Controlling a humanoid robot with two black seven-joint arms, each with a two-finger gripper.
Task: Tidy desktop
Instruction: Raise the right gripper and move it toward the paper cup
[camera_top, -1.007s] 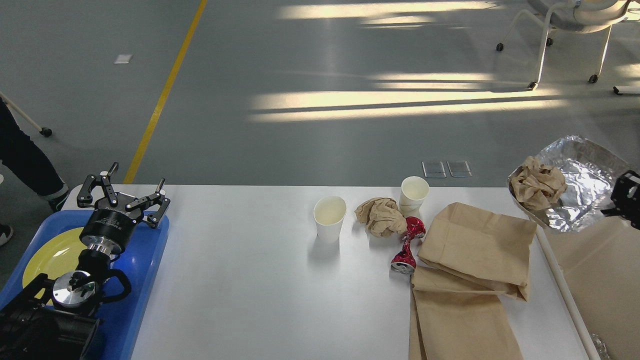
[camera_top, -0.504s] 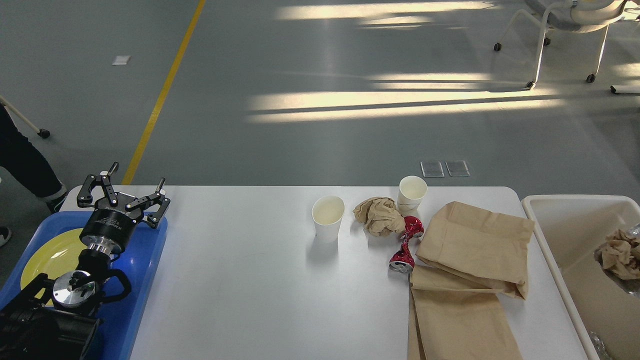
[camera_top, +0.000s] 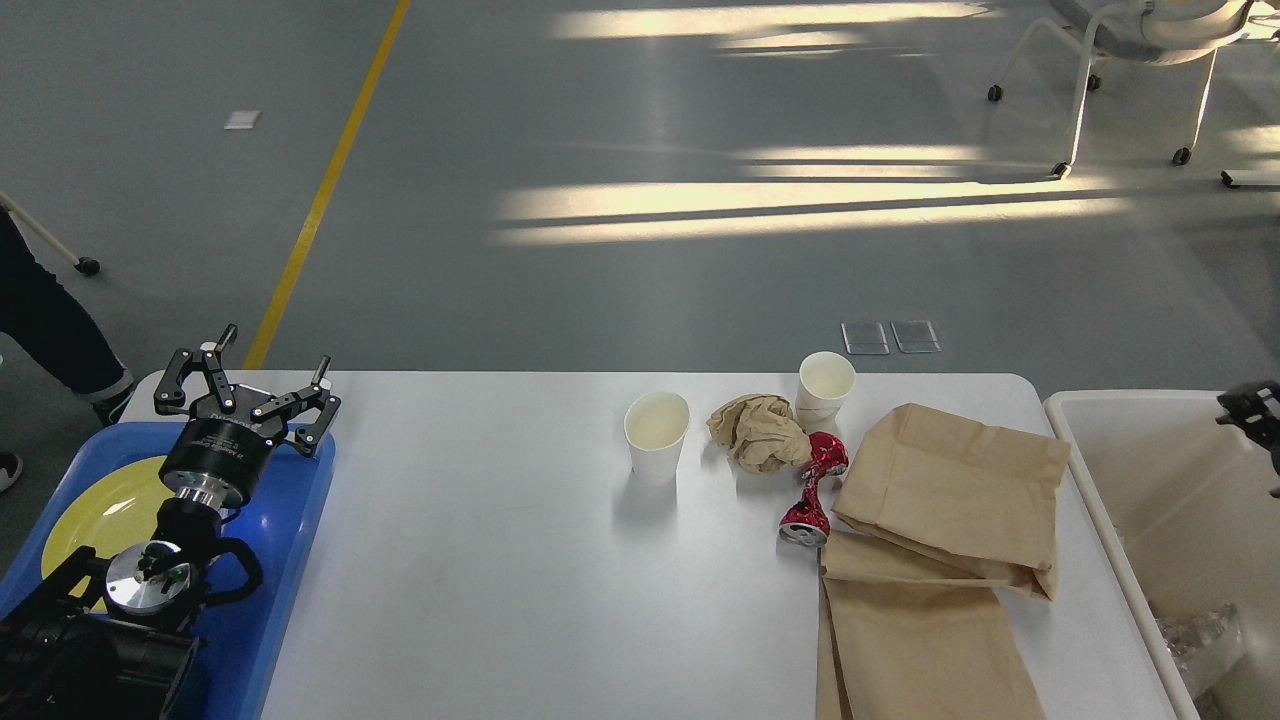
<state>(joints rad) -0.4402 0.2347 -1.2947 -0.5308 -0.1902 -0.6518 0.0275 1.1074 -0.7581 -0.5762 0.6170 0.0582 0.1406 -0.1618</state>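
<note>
Grey floor with a yellow line (camera_top: 330, 185) lies beyond my white counter (camera_top: 480, 560), which fills the foreground bearing 2 paper cups (camera_top: 657, 436) and brown bags (camera_top: 950, 500). My left jaws (camera_top: 245, 385) hang spread above the blue tray (camera_top: 290, 560); my right jaws (camera_top: 1255, 410), over the white bin (camera_top: 1120, 520), I cannot tell.

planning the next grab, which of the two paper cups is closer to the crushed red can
The far paper cup, the one behind the crumpled brown paper ball. It stands just above the red can; the other paper cup stands apart, left of the ball.
</note>
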